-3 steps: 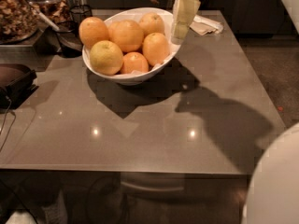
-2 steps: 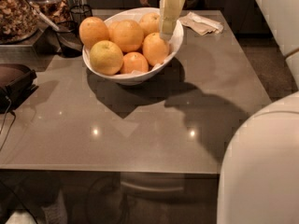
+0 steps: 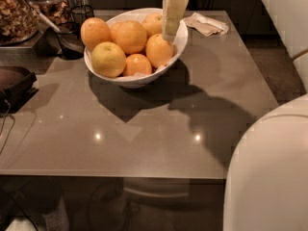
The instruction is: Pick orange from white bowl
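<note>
No readable text, even on the gripper [image 3: 169,32] over the white bowl [image 3: 139,81]

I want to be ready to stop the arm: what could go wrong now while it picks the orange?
The gripper hangs over the right side of the bowl, beside a neighbouring fruit, so it may take that one instead of the orange. The fruits are piled close; lifting one could roll others out onto the table.

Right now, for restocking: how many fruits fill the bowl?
6 in the white ceramic bowl: big orange centre, others back-left, back, right by the tool, yellowish-green front-left, small deep-orange front. More may hide.
</note>
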Available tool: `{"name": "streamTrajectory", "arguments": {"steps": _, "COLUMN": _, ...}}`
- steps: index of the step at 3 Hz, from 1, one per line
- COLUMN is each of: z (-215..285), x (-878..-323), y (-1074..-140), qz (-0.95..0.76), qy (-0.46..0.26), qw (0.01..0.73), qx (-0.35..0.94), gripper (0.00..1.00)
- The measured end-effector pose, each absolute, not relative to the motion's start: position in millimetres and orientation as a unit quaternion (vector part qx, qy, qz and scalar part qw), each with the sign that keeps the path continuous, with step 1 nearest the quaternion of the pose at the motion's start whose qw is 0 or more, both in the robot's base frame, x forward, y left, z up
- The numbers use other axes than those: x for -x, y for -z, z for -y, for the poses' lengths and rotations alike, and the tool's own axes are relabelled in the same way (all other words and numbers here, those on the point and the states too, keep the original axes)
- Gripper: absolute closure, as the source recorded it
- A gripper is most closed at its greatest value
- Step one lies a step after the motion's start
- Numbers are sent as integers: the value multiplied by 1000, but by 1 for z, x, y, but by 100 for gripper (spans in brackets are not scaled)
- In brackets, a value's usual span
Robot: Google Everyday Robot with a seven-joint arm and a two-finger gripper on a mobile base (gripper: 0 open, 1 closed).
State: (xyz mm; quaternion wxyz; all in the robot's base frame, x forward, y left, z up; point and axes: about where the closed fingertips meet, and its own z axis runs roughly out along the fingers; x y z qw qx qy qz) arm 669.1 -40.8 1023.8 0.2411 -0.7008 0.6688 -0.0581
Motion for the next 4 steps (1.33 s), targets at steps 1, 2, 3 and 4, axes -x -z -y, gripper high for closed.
{"name": "streamTrajectory", "arguments": {"steps": 1, "z": 25, "x": -679, "y": -1016, "qz": -678, "qy": 63, "qw": 224, "qx": 697, "gripper": 0}}
{"name": "streamTrajectory", "arguments": {"steps": 2, "z": 11, "x": -689, "y": -1007, "qz": -685, "qy": 62, "qw": 209, "qx": 695, "gripper": 11}}
{"name": "streamTrajectory", "arguments": {"steps": 3, "z": 1, "x": -698, "y": -999, "qz": -690, "qy": 59, "qw": 198, "qx": 693, "gripper": 17}}
{"name": "streamTrajectory", "arguments": {"steps": 4, "z": -8, "x": -704, "y": -995, "qz": -692, "qy": 55, "qw": 194, "qx": 693, "gripper": 17}}
